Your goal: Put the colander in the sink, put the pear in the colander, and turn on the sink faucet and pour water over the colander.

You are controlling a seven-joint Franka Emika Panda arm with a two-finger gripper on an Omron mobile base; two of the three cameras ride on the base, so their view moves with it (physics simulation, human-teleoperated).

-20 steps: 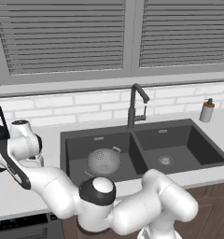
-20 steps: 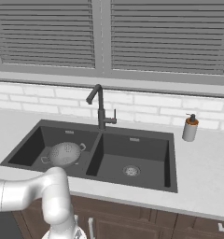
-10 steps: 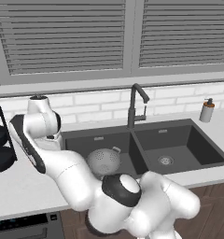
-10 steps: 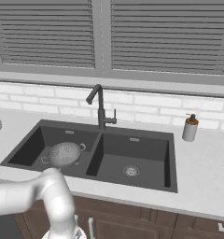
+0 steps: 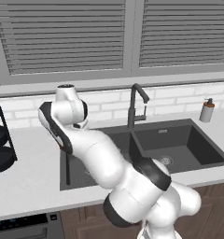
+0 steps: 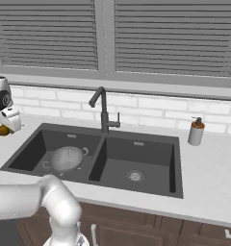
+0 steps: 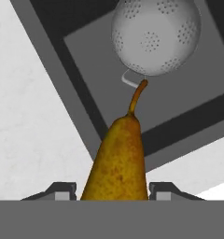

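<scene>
The two dark fingertips point(image 7: 62, 190) are seen at either side of the pear point(image 7: 117, 161), closed against its wide lower body, so the pear is gripped between them with its thin stem pointing away from the hand. In the right base view the gripper point(image 6: 6, 126) is seen at the far left, over the pale counter point(image 6: 213, 168) just beyond the left rim of the sink point(image 6: 175, 166), with the golden-brown pear point(image 6: 3, 129) held below the white hand. Beyond the stem, in the hand view, the colander point(image 7: 156, 35) is seen in the dark basin, one loop handle turned toward the pear. In the right base view the colander point(image 6: 67, 158) is shown resting in the left basin, the right basin lying beside it with its steel drain point(image 6: 135, 176). The sink faucet point(image 6: 103, 111) stands behind the divider between the two basins, and a soap dispenser point(image 6: 196, 131) is seen on the counter behind the right basin.
</scene>
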